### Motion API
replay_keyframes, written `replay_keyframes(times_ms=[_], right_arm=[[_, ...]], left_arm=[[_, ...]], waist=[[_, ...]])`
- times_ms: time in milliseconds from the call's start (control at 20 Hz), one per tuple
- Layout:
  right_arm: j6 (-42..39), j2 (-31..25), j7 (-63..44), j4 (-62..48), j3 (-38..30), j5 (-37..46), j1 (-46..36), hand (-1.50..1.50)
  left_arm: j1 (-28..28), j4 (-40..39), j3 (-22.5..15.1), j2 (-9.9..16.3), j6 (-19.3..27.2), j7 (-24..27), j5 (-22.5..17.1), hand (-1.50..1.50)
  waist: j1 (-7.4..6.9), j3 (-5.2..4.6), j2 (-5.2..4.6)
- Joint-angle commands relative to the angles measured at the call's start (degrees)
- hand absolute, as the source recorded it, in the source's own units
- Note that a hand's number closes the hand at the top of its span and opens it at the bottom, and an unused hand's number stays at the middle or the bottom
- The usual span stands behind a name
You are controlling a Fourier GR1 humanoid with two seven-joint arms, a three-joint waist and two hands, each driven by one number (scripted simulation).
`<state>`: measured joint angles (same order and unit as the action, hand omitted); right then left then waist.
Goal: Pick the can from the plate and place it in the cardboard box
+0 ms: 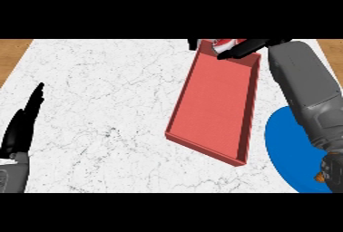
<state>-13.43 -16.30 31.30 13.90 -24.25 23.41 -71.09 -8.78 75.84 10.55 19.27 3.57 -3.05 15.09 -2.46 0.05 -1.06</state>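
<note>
While the right hand grips the can over the red box's far end, lower it inside the walls before letting go; left hand rests open.

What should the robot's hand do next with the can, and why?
Probably lower the can a little and let go. The right hand is curled round it at the far end of the red box, right at the wall there, and the blue plate has no can on it. The left hand rests open at the left edge.
</note>
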Motion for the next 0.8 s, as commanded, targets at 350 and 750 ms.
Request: replay_keyframes(times_ms=[350, 750], right_arm=[[-11.19, -18.58, 4.76, -3.46, -2.83, -1.40, 5.87, -1.50], [-19.36, -26.44, 11.97, -2.94, 0.73, 2.29, 10.57, -1.50]], left_arm=[[-0.89, 0.92, -1.37, -1.67, 0.63, -0.54, 0.85, 0.00], [-3.08, 0.11, -0.81, -0.73, 0.28, -1.05, 0.87, 0.00]], waist=[[-1.07, 0.16, -0.82], [-1.61, 0.31, -1.57]])
